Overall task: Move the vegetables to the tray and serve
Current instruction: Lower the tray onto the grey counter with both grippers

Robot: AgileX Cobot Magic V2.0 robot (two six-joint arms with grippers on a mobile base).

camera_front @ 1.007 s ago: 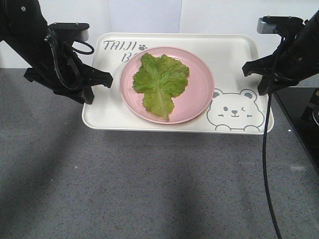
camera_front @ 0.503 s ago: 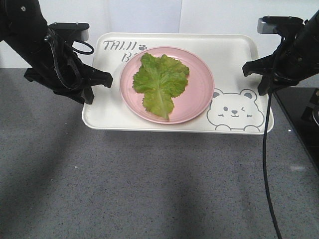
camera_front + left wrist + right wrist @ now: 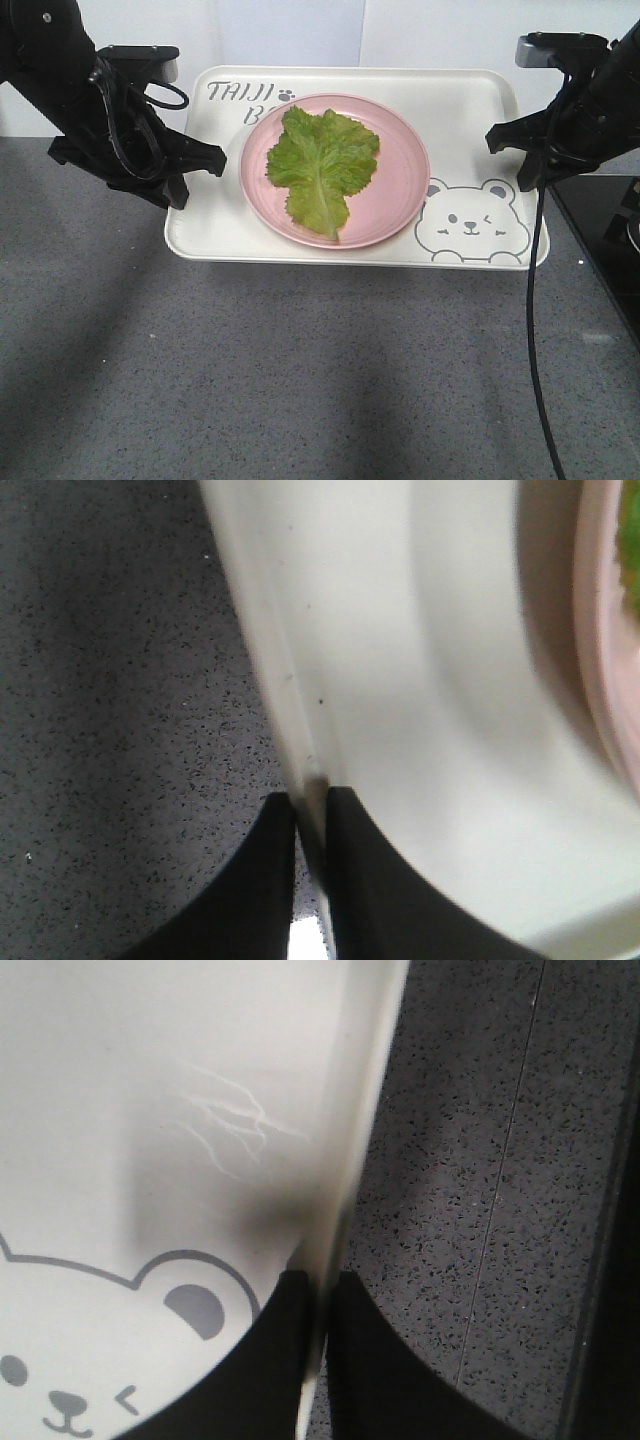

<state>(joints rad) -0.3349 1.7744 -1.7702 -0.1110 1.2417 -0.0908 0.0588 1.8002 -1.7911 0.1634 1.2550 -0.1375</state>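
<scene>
Front view: tray [image 3: 470, 110] gripped at both ends, lettuce [image 3: 322, 165] on the pink plate [image 3: 395, 190].
Left gripper [image 3: 311, 810] and right gripper [image 3: 318, 1285] clench the rims; serving seems underway; next, an even, level lowering.

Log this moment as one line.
left tool: shut on tray rim | right tool: same | lettuce: on plate

no visible change, tray [image 3: 460, 130], lettuce [image 3: 322, 165], both arms where they were a second ago
</scene>
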